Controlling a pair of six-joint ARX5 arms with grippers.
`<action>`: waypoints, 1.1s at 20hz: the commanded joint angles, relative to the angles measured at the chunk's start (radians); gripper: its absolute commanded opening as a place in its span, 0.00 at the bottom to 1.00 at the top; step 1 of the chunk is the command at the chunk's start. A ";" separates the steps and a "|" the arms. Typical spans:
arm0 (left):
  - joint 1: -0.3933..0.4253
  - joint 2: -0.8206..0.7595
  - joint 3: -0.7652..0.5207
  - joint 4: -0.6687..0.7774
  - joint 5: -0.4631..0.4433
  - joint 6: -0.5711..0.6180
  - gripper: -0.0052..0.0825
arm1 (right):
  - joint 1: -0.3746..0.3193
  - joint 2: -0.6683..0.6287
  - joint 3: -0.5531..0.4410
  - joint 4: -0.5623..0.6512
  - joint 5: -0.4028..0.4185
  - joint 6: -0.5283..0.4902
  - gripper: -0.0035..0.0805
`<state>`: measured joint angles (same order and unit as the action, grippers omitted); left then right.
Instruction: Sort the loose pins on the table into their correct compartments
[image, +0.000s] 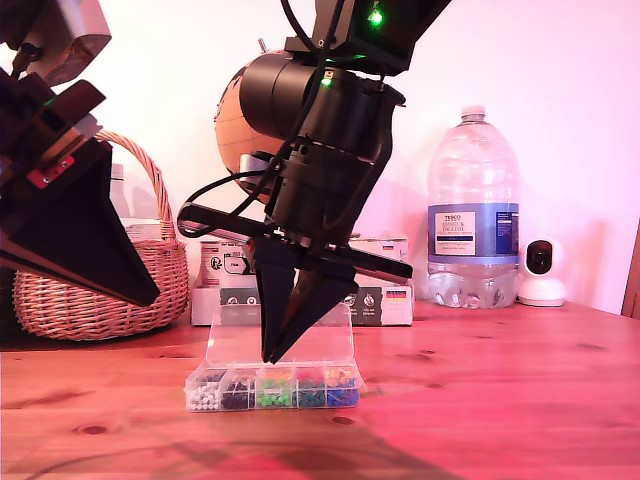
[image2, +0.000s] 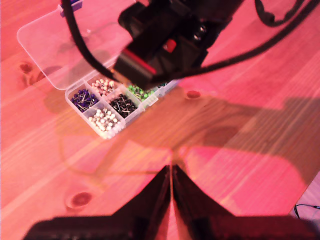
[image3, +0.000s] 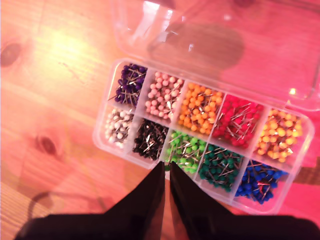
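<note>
A clear plastic box (image: 272, 388) lies on the wooden table (image: 500, 400) with its lid (image: 230, 340) folded back. Its several compartments (image3: 185, 150) hold colour-grouped pins: purple, pink, orange, red, yellow-orange, white, black, light green, dark green, blue. My second gripper (image: 270, 358) points straight down just above the box, shut, its tips (image3: 166, 167) over the light green section's edge. Whether a pin sits between them is hidden. My first gripper (image: 150, 297) hangs high at the exterior view's left, shut (image2: 171, 170), away from the box (image2: 107, 102). No loose pins show on the table.
A wicker basket (image: 100, 300) stands at the back on the exterior view's left. A cardboard package (image: 385, 300), a large water bottle (image: 472, 210) and a small white camera (image: 541, 272) line the back towards the exterior view's right. The second arm (image2: 165, 40) looms over the box.
</note>
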<state>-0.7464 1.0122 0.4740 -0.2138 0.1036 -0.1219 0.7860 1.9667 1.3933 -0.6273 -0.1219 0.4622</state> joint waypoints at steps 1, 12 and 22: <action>-0.003 0.009 -0.008 0.003 0.000 -0.002 0.04 | -0.002 0.018 0.013 0.005 0.002 -0.008 0.03; -0.003 0.009 -0.008 -0.006 0.000 -0.002 0.04 | -0.002 0.018 0.013 -0.003 0.002 -0.021 0.10; -0.003 0.009 -0.008 -0.023 -0.001 0.009 0.04 | -0.002 0.013 0.014 0.008 0.002 -0.042 0.03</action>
<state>-0.7464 1.0122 0.4740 -0.2413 0.1032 -0.1207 0.7849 1.9667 1.3933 -0.6212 -0.1211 0.4313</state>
